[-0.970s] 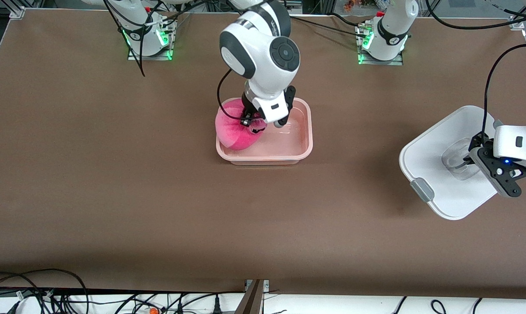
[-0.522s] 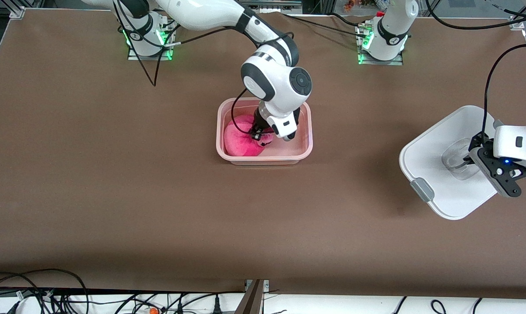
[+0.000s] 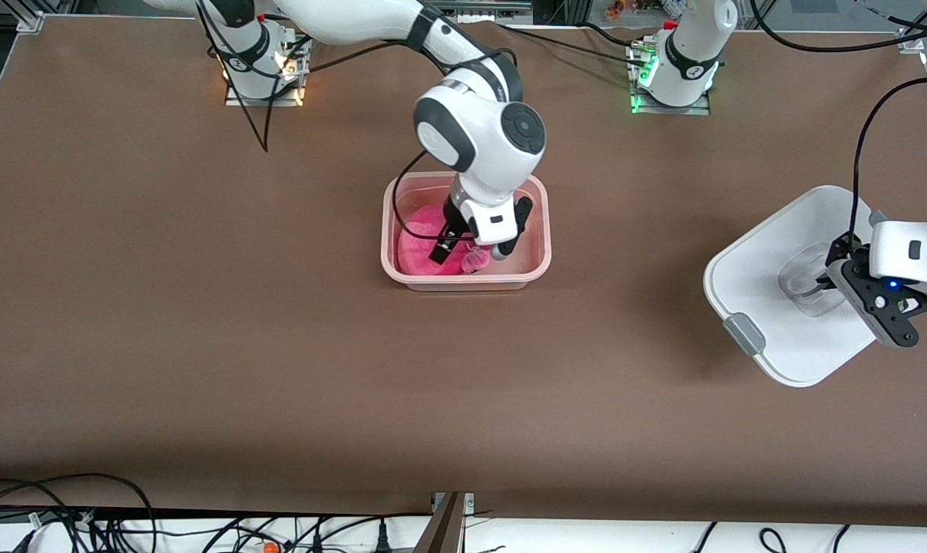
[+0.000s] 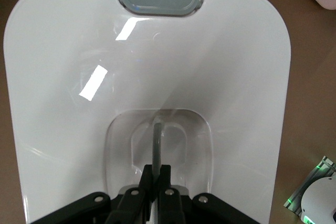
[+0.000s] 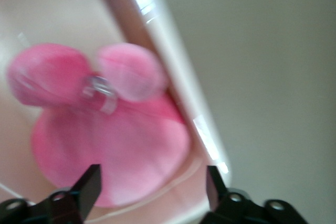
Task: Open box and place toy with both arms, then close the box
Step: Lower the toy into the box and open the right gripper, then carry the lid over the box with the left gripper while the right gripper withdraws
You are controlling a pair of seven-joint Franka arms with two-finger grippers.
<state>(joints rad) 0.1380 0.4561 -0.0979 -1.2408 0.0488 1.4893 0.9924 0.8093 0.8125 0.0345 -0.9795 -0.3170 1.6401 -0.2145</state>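
- We see the toy (image 3: 425, 247) lying inside the box (image 3: 541, 253), at the right arm's end of it.
- The right gripper (image 3: 475, 252) hangs over the box, fingers spread and empty, the toy just below them (image 5: 113, 145).
- The left gripper (image 3: 826, 283) pinches the handle (image 4: 157, 135) of the lid (image 3: 770, 307), well apart from the box, toward the left arm's end of the table.
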